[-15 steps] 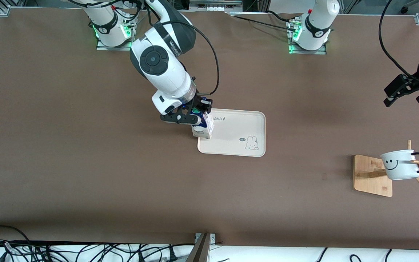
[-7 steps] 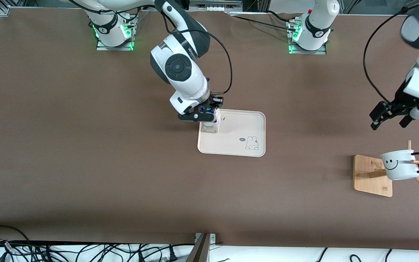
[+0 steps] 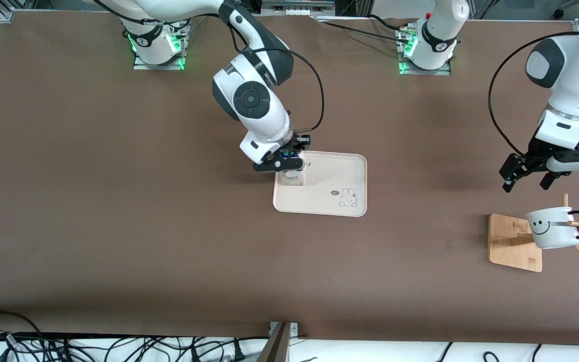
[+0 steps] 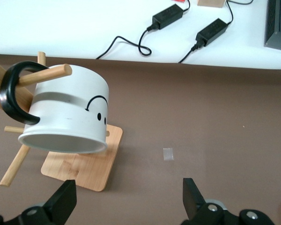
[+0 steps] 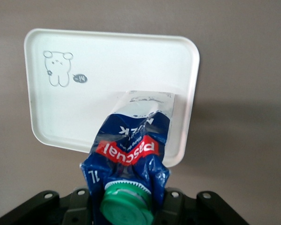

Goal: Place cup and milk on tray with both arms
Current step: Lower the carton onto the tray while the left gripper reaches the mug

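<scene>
One green cap, right wrist only

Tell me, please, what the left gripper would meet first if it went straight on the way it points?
Probably the bare table beside the cup; the open left gripper points just past it, though depth is unclear.

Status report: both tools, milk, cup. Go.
Right tool shut on milk, over tray. Left tool open, above cup hanging on wooden rack. Nothing in the way.
</scene>
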Available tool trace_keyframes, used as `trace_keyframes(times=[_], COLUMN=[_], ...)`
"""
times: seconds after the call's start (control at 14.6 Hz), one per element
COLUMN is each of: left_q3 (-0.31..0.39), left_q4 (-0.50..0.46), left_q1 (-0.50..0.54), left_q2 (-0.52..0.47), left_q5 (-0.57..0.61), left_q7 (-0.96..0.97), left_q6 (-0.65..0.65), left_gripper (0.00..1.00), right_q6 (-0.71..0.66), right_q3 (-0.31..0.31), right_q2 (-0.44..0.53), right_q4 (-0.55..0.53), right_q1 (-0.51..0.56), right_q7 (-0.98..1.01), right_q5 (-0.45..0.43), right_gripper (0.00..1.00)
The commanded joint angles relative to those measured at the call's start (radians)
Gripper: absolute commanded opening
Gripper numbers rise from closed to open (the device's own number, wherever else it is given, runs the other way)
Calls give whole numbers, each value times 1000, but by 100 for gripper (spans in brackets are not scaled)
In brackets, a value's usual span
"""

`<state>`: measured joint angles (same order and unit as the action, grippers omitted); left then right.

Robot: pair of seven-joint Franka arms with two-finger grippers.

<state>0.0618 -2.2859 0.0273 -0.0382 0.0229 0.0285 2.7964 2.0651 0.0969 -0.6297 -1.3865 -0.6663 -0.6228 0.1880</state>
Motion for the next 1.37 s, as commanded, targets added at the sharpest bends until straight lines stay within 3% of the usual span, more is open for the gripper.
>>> trace_keyframes(times=[0.0, 0.2, 0.61, 0.96, 1.02, 1.09, 1.3], left_q3=[9, 13, 13, 13, 18, 23, 24], left_q4=[-43, -37, 74, 100, 103, 103, 99], left_q1=[10, 10, 10, 10, 10, 10, 10], left_q2=[32, 105, 185, 207, 227, 231, 236], left_q5=[23, 23, 23, 44, 51, 51, 52], left_q7=[-18, -19, -75, -76, -76, -76, -76], left_q6=[118, 247, 273, 296, 314, 324, 324], left_gripper=[100, 100, 100, 100, 100, 100, 100], right_q6=[-14, -14, -10, 3, 3, 3, 3], right_q3=[3, 1, 0, 0, 0, 0, 1], right_q2=[-74, -79, -90, -111, -111, -110, -102], right_q4=[105, 107, 101, 101, 99, 99, 103], right_q1=[4, 5, 25, 27, 27, 27, 22], right_q7=[23, 38, 43, 55, 54, 48, 37], right_q5=[-12, -12, -9, -10, -10, -10, -10], right_gripper=[35, 35, 36, 39, 55, 100, 100])
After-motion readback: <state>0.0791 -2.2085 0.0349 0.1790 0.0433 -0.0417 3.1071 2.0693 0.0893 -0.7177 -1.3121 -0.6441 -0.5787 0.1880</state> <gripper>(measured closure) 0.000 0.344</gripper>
